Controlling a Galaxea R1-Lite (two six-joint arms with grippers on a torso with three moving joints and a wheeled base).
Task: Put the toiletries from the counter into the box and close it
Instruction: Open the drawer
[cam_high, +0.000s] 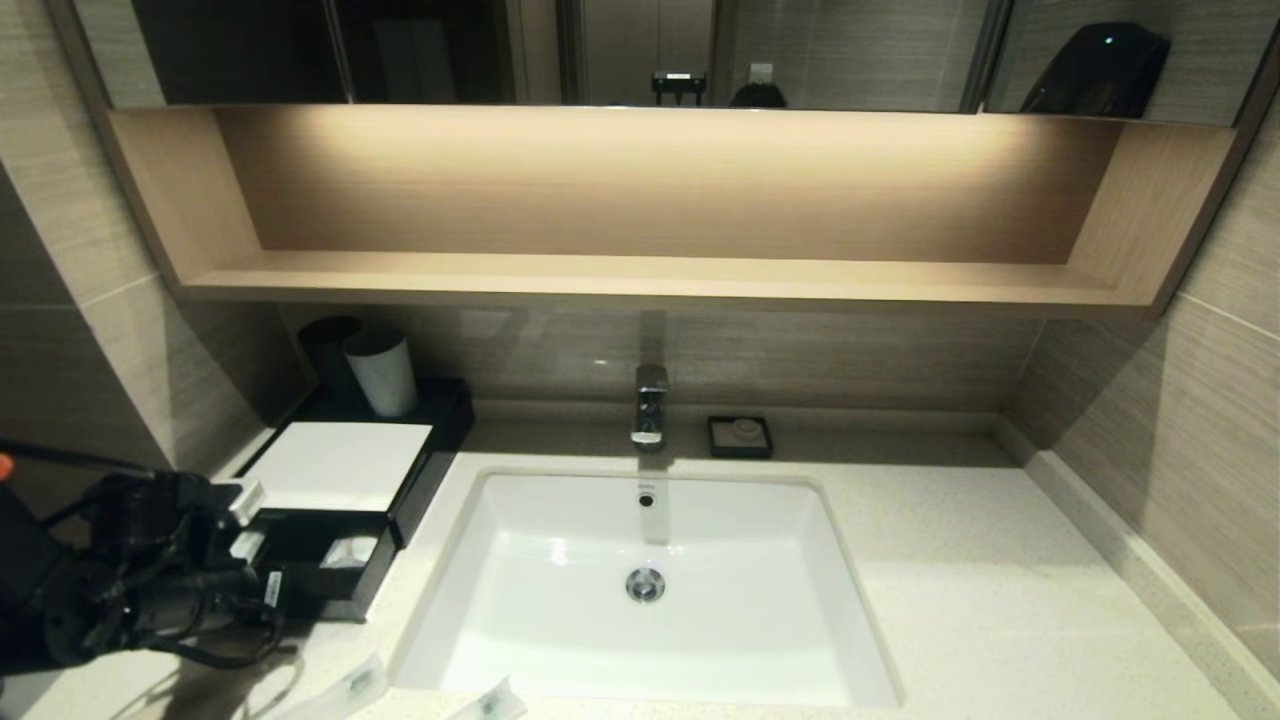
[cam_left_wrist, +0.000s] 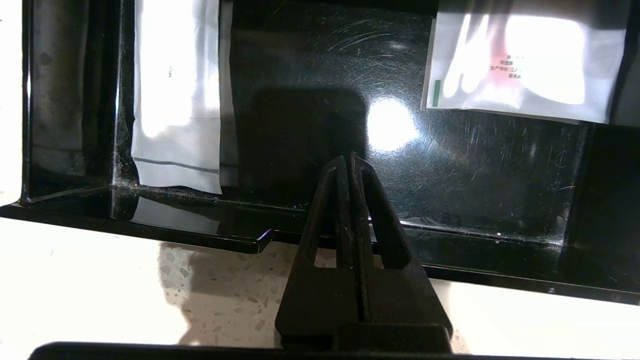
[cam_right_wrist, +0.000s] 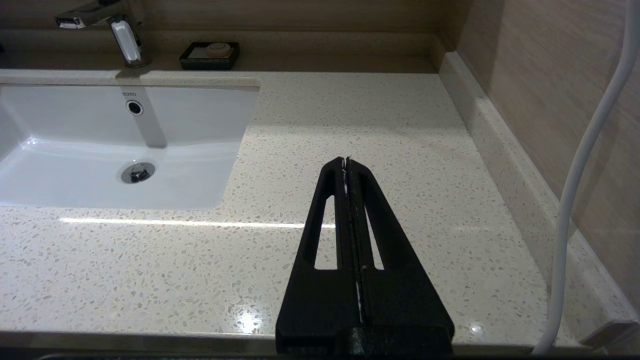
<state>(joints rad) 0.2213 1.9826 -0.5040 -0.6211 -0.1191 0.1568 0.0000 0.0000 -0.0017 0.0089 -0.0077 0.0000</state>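
Note:
The black box with a white top panel (cam_high: 340, 465) stands at the left of the counter (cam_high: 1000, 600), and its drawer (cam_high: 335, 590) is pulled out. My left arm (cam_high: 150, 580) hangs over the drawer's front. In the left wrist view the left gripper (cam_left_wrist: 348, 157) is shut and empty, with its tips above the drawer's front wall (cam_left_wrist: 200, 235). Two wrapped packets (cam_left_wrist: 175, 100) (cam_left_wrist: 520, 60) lie inside the drawer. Two more toiletry packets (cam_high: 350, 690) (cam_high: 495, 703) lie on the counter by the front edge. My right gripper (cam_right_wrist: 346, 160) is shut and empty above the counter (cam_right_wrist: 400, 125), right of the basin.
The white basin (cam_high: 650, 580) is set into the middle of the counter, with a faucet (cam_high: 649, 405) behind it. A small black soap dish (cam_high: 740, 437) sits by the back wall. A white cup (cam_high: 382, 372) and a black cup (cam_high: 328, 350) stand on the back part of the box's top. A wooden shelf runs above.

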